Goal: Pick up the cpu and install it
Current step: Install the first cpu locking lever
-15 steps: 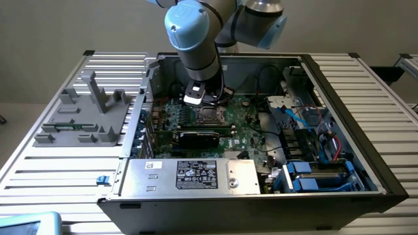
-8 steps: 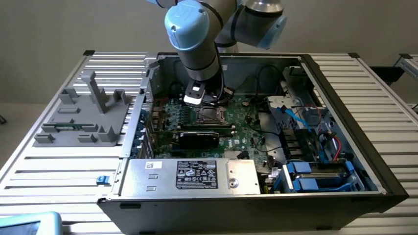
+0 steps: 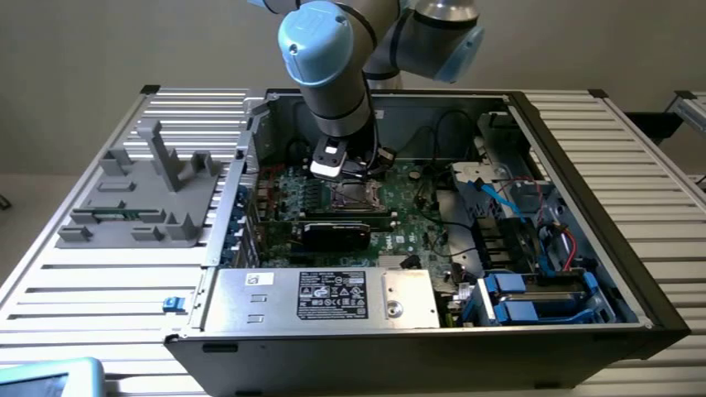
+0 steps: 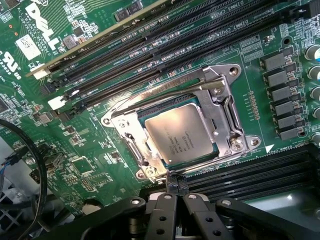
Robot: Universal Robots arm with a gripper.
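The small flat square cpu (image 4: 182,132) with its silvery-beige metal top lies inside the metal-framed socket (image 4: 227,107) on the green motherboard (image 4: 60,140), apparently seated. The black gripper (image 4: 172,197) hangs just beside the socket frame's edge, fingers drawn close together and holding nothing. If the chip sits slightly skewed in the socket, any downward nudge could bend the contacts beneath it.

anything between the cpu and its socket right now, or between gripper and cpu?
Nothing visible. In the wrist view the cpu already lies in the socket, inside its metal frame, with the top bare. The gripper is just beside the frame's edge, with no cable or part between it and the chip.
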